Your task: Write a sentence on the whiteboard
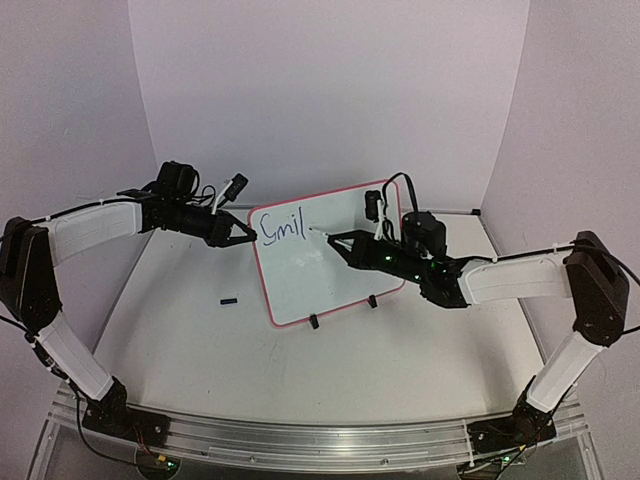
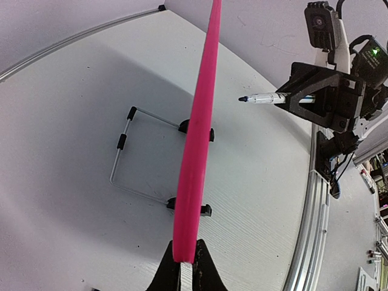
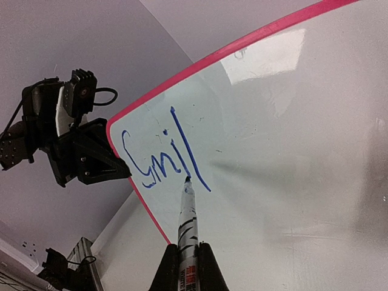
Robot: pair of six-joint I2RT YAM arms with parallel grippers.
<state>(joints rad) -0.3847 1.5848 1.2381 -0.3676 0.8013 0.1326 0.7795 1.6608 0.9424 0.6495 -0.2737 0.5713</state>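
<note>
- The sentence [image 3: 163, 159] on the whiteboard [image 3: 291, 151] reads only "Smil", handwritten in blue near the board's upper left corner.
- The marker [image 3: 187, 233] has a red label with small print on its barrel, too blurred to read.

1. Seen edge-on from the left wrist: whiteboard [image 2: 200, 121], writing face hidden, top cut off by the picture's upper edge.
2. Cut off again at the right and bottom edges of the right wrist view.
3. Cannot read the blurred print on the marker [image 3: 187, 221]; rear end hidden between the fingers of the right gripper [image 3: 187, 245].
4. Too small to identify in the top view: small dark piece [image 1: 229, 300] left of the board.
</note>
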